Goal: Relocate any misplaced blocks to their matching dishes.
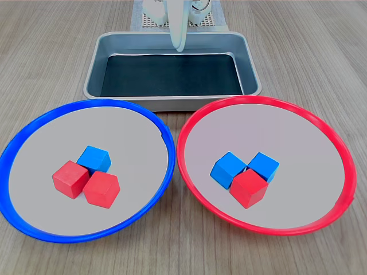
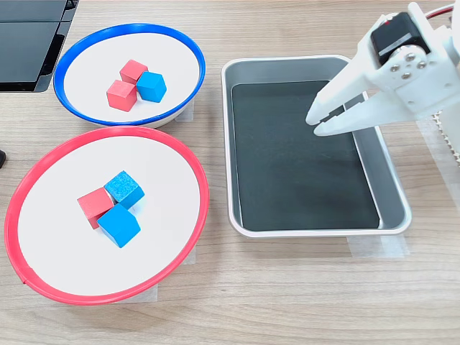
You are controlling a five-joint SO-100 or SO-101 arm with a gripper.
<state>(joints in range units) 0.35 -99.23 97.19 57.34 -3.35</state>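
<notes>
In both exterior views the blue-rimmed plate point(image 1: 114, 132) point(image 2: 172, 50) holds two red cubes point(image 1: 71, 179) point(image 1: 102, 189) point(image 2: 134, 71) point(image 2: 121, 95) and one blue cube point(image 1: 93, 158) point(image 2: 152, 86), all touching. The red-rimmed plate point(image 1: 292, 132) point(image 2: 57, 259) holds two blue cubes point(image 1: 228, 170) point(image 1: 264, 166) point(image 2: 124, 189) point(image 2: 119, 225) against one red cube point(image 1: 249, 188) point(image 2: 94, 205). My white gripper point(image 1: 179, 47) point(image 2: 314, 125) hangs over the silver tray, well away from both plates. Its fingertips are together with nothing between them.
The rectangular silver tray point(image 1: 143, 102) point(image 2: 316, 230) with a dark bottom lies beyond the plates, under the gripper. A black flat device point(image 2: 29, 43) sits at the second exterior view's top left. The arm's white base point(image 1: 150, 17) stands behind the tray.
</notes>
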